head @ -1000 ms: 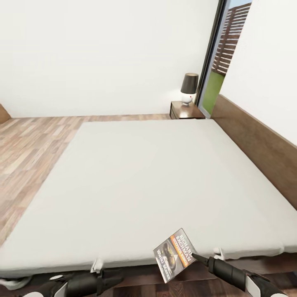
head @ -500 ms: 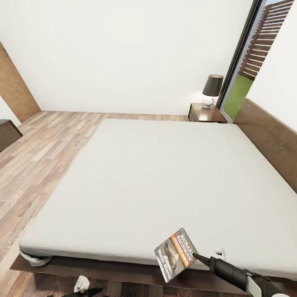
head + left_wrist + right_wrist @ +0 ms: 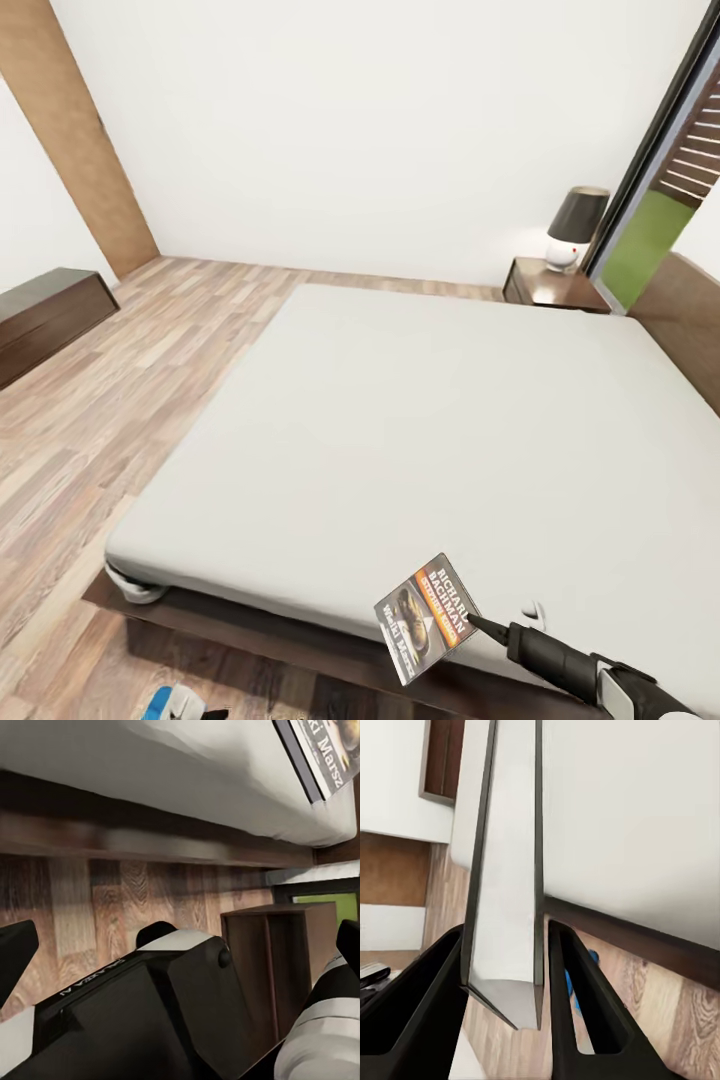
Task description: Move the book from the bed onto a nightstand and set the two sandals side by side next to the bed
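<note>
The right hand [image 3: 478,627] grasps the book [image 3: 424,618] by its edge, lifted off the bed [image 3: 420,440]. That keeps it ready for carrying to the nightstand [image 3: 556,286]. The left hand is open and empty.

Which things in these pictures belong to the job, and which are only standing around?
Belong to the job:
- book, pinched in the right claw
- bed
- nightstand beyond the bed
- blue sandal, partly seen on the floor by the bed

Only standing around:
- lamp on the nightstand
- long low dark cabinet at the wall
- window
</note>
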Robot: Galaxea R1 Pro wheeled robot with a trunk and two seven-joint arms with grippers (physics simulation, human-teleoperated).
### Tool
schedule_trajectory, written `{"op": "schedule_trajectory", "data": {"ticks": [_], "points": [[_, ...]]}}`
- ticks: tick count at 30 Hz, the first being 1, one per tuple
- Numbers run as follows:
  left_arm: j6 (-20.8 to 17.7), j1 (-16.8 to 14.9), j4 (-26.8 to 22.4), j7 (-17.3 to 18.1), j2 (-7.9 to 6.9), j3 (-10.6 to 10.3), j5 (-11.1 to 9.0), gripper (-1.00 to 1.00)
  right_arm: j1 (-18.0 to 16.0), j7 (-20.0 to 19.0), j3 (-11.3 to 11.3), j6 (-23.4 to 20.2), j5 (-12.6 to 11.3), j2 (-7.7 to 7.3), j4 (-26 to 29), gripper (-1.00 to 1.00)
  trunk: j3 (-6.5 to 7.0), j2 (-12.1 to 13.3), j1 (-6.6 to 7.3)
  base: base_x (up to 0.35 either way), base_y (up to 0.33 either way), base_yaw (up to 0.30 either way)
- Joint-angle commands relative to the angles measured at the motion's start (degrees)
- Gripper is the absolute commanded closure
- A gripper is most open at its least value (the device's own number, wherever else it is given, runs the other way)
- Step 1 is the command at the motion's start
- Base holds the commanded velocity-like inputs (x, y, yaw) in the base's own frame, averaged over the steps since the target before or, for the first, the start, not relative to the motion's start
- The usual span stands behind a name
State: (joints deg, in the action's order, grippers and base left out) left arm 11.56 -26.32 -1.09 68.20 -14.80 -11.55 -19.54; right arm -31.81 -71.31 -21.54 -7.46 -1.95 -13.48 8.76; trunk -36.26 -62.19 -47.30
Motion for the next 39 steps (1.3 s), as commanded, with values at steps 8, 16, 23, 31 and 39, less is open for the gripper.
{"op": "schedule_trajectory", "data": {"ticks": [8,16,23,31,39], "points": [[0.31,-0.05,0.04,0.00,0.04,-0.51,-0.41,-1.00,-0.01,-0.33,-0.15,-0.62,-0.26,-0.05,0.03,1.00,-0.04,-0.03,0.00,0.000,0.000,0.292],[0.31,-0.05,0.04,-0.22,0.04,-0.52,-0.41,-1.00,-0.01,-0.25,-0.12,-0.62,-0.26,-0.05,0.03,1.00,-0.04,-0.03,0.00,0.000,0.000,0.292],[0.31,-0.05,0.04,-1.83,0.10,-0.58,-0.44,-1.00,-0.01,-0.29,-0.12,-0.62,-0.25,-0.05,0.03,1.00,-0.04,-0.03,0.00,0.000,0.000,0.292],[0.31,-0.05,0.04,-2.01,0.29,-0.58,-0.50,-1.00,-0.01,-0.15,-0.10,-0.62,-0.25,-0.02,0.03,1.00,-0.04,-0.03,0.00,-0.094,0.024,0.292],[0.31,-0.05,0.04,-2.02,0.30,-0.58,-0.50,-1.00,-0.01,-0.03,-0.10,-0.62,-0.20,0.03,0.03,1.00,-0.04,-0.03,0.00,-0.050,0.010,0.292]]}}
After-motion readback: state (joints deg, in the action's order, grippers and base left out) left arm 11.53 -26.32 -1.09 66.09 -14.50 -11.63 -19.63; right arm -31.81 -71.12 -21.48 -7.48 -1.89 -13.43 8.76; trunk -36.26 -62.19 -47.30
